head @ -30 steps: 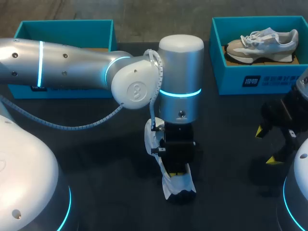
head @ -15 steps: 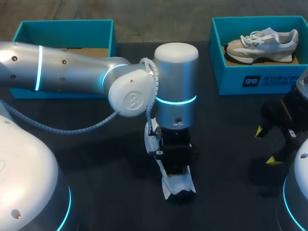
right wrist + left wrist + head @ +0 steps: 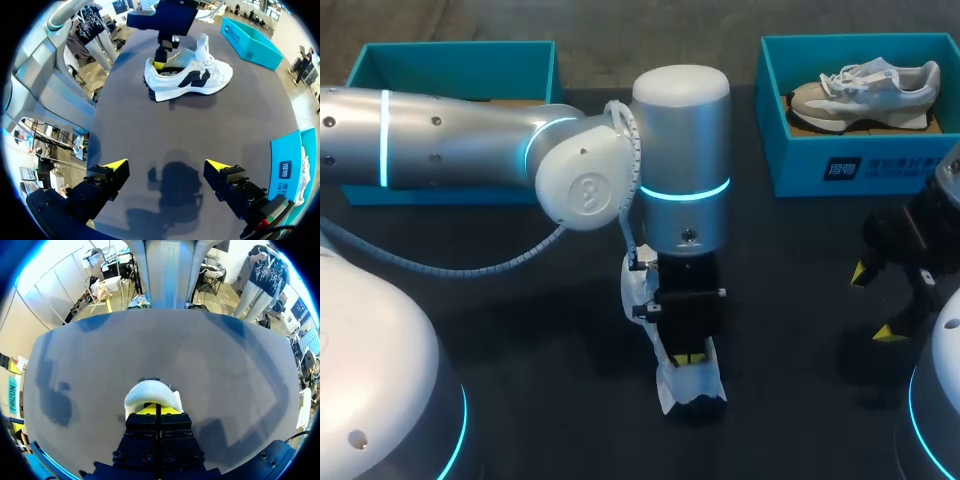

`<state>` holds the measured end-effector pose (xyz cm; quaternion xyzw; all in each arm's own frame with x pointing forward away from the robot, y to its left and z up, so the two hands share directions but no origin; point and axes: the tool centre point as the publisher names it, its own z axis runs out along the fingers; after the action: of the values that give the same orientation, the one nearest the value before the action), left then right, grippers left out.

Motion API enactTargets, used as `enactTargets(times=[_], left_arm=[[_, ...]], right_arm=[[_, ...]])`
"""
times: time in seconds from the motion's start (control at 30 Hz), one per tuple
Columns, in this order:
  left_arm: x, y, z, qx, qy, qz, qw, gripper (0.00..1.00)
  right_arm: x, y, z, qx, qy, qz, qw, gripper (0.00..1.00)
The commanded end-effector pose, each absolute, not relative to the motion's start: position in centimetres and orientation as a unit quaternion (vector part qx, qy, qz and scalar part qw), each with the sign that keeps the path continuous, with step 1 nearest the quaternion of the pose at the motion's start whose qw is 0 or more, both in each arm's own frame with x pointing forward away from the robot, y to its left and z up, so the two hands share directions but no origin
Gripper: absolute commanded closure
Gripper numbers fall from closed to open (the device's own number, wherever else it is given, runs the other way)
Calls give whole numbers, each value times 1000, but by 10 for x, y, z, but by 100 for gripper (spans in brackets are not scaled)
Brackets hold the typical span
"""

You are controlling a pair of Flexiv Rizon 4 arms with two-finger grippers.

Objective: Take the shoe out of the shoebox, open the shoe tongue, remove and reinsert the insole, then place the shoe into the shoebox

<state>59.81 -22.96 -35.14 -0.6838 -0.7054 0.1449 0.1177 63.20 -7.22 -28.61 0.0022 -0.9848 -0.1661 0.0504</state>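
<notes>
A white shoe (image 3: 688, 385) with dark side marks stands on the dark table, near the front middle. In the right wrist view the shoe (image 3: 192, 75) has its tongue (image 3: 202, 44) raised. My left gripper (image 3: 688, 352) points down into the heel opening and is shut there. The left wrist view shows its shut tips (image 3: 156, 409) right behind the shoe's curved white heel end (image 3: 150, 392). Whether they pinch the insole or the heel collar I cannot tell. My right gripper (image 3: 876, 302) hangs open over bare table at the right, well apart from the shoe, its jaws (image 3: 166, 165) wide and empty.
A teal shoebox (image 3: 840, 165) at the back right holds a second grey-white shoe (image 3: 865, 88). Another teal shoebox (image 3: 455, 48) stands at the back left, partly behind my left arm. Bare table lies between the shoe and my right gripper.
My left arm's wrist has shifted a little to the left and risen slightly, its gripper still shut at the heel. The shoe and the right arm have not moved.
</notes>
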Motion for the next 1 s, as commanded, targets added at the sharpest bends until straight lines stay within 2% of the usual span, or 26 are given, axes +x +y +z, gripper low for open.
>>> enactTargets(times=[0.03,0.47,1.0], left_arm=[[596,-232,-361,-685,-701,146,133,100],[600,-241,-399,-678,-699,153,170,100],[625,-223,-401,-658,-736,103,122,100]], right_arm=[[631,-72,-287,2,-985,-165,49,0],[631,-72,-287,2,-985,-165,49,0],[631,-72,-287,2,-985,-165,49,0]])
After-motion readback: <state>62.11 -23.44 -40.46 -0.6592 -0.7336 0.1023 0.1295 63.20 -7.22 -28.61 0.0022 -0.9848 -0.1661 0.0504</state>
